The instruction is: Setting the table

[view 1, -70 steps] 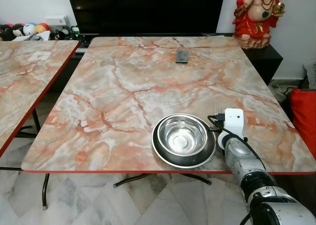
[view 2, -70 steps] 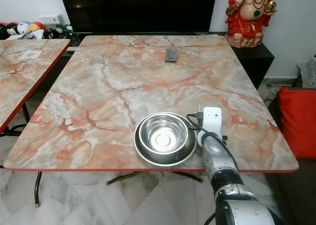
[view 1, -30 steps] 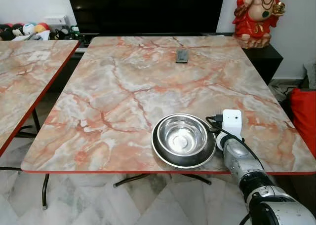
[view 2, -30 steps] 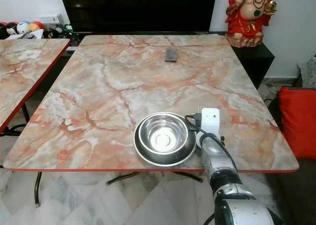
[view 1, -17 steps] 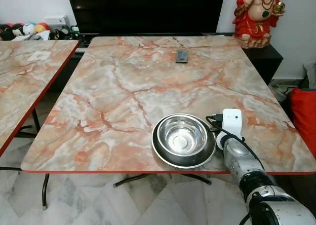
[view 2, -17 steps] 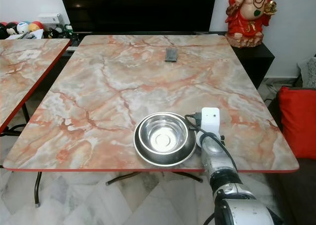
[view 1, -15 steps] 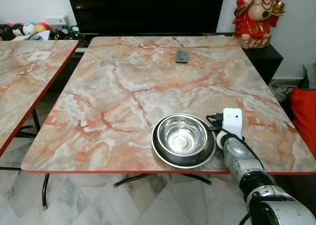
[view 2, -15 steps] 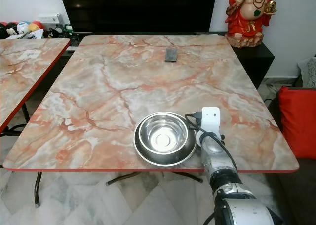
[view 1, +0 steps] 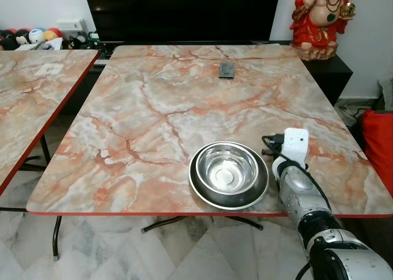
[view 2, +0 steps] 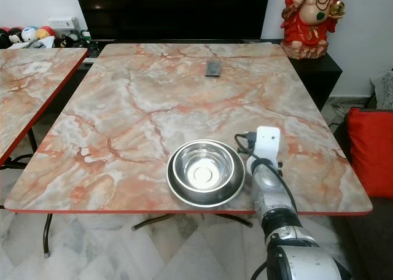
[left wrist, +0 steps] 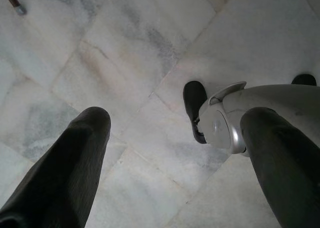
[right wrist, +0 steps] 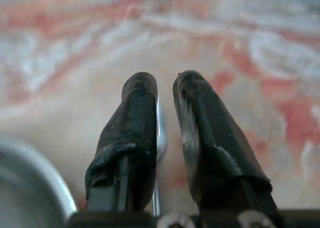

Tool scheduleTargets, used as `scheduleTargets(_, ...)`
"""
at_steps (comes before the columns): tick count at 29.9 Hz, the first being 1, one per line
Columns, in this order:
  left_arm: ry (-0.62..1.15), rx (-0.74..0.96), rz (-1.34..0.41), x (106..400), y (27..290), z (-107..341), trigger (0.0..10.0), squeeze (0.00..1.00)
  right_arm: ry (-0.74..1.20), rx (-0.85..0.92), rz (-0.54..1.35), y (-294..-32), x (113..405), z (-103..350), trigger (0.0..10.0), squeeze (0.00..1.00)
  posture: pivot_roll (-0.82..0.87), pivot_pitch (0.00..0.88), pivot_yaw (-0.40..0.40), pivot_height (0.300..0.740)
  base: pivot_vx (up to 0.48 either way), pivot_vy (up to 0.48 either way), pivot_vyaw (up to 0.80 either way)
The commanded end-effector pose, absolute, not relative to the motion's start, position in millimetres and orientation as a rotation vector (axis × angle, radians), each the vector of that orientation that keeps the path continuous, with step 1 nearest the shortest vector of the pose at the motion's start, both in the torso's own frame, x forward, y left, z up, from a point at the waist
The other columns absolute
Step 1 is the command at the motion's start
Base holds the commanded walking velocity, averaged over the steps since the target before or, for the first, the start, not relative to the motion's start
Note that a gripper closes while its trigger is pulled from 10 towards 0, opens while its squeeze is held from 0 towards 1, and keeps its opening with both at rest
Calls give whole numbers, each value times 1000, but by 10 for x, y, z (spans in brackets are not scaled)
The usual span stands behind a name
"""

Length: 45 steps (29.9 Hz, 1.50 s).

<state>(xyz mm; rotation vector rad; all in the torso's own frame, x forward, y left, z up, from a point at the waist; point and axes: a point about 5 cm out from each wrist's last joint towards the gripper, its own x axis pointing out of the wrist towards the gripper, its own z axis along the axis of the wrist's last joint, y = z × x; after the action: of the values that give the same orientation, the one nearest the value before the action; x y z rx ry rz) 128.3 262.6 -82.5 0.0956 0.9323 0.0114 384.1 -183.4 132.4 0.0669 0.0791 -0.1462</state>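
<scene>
A steel bowl [view 1: 226,169] sits inside a steel plate [view 1: 202,191] near the front edge of the marble table [view 1: 153,108]. My right arm reaches over that edge just right of the plate, its white wrist block [view 1: 295,146] covering the fingers from above. In the right wrist view my right gripper [right wrist: 165,80] hangs low over the marble, partly open above the thin metal handle of a fork [right wrist: 159,133], with the plate's rim at the corner. My left gripper [left wrist: 177,115] hangs idle over the floor, its fingers [left wrist: 75,158] wide open.
A dark remote [view 1: 226,70] lies at the table's far side. A second marble table [view 1: 31,96] stands to the left, a red statue [view 1: 319,16] on a dark cabinet at the back right, and a red cushion [view 1: 376,145] at the right.
My right wrist has shifted slightly right and away from me beside the plate. The fork tines that showed beyond the wrist block are now hidden.
</scene>
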Motion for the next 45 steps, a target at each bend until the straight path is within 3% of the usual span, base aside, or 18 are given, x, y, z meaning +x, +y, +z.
scheduleTargets(1,968,106,3,1207,2642,-850,10000,0,3,71,-169,-1868,3864,1461,10000,0,13,95,30,740,0,0,0)
scheduleTargets(9,957,105,24,1197,2661,-844,10000,0,-220,108,-195,-1910,3745,1668,10000,0,22,83,20,740,0,0,0)
scheduleTargets(20,957,91,65,1148,2670,-857,10000,0,-394,7,-112,-1807,3422,1860,10000,0,15,54,-2,740,0,0,0)
scheduleTargets(29,973,95,72,1128,2670,-868,10000,0,-363,20,-136,-1764,3276,1768,10000,0,3,11,-3,740,0,0,0)
scheduleTargets(45,972,102,73,1137,2665,-868,10000,0,-403,15,-44,-1554,3159,1856,10000,0,11,0,-1,740,0,469,215)
